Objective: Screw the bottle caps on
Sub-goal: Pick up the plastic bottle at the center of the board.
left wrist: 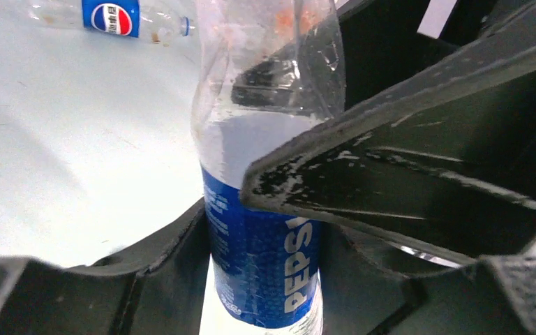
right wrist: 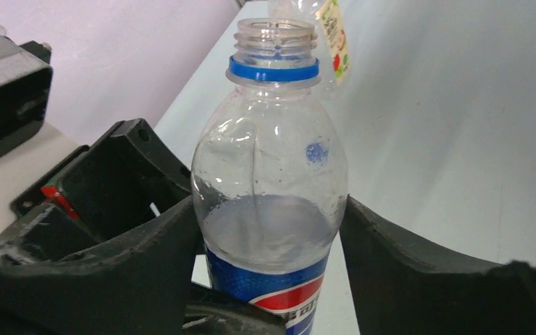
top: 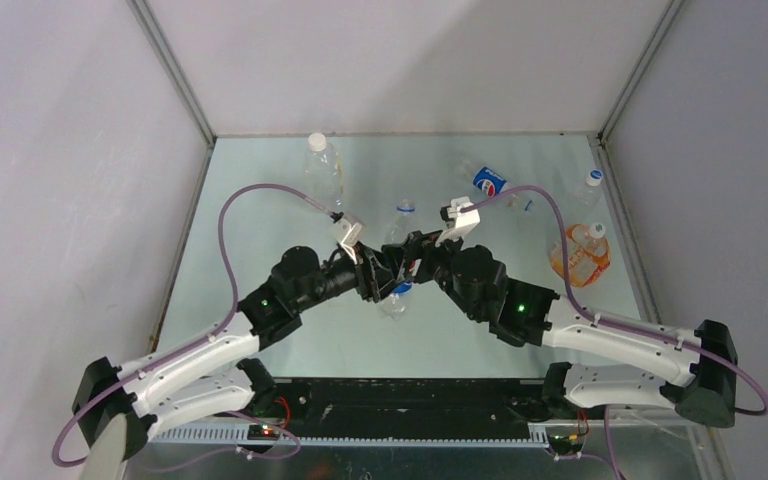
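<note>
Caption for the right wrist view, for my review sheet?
Uncapped Pepsi bottle, blue ring at its threaded neck, between the fingers of the right gripper.

The top camera looks down from above and behind the arm bases, well away from the Pepsi bottle (top: 396,292) at centre. Each wrist camera faces that bottle very closely from opposite sides, framed by the left gripper (left wrist: 264,279) or right gripper (right wrist: 269,216). All three views share it.

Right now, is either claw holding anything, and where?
Both seem to: the clear plastic Pepsi bottle, uncapped; right gripper pinches its body above the blue label, left gripper at the label.
</note>
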Controlling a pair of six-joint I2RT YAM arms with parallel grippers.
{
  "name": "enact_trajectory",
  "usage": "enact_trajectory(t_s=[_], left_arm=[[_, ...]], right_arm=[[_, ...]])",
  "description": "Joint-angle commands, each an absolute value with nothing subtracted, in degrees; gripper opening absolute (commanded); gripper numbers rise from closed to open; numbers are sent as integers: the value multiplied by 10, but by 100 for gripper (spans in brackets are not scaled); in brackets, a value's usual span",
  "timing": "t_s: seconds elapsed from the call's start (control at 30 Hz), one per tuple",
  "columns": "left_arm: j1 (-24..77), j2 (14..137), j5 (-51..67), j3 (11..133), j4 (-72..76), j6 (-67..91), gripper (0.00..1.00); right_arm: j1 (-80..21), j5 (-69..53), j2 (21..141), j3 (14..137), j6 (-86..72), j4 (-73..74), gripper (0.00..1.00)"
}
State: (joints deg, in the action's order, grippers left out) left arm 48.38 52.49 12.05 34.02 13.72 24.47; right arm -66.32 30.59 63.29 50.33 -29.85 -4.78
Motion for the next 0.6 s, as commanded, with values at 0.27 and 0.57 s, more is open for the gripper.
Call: enact_trajectory(t_s=[0.27,0.57], left_arm=[[478,453,-16,331,32,96,50],[478,362,-113,318,-74,43,50]], right_arm=[[-641,232,540,538,-266,81,97],[-508,111,580,558,-254,247,98]])
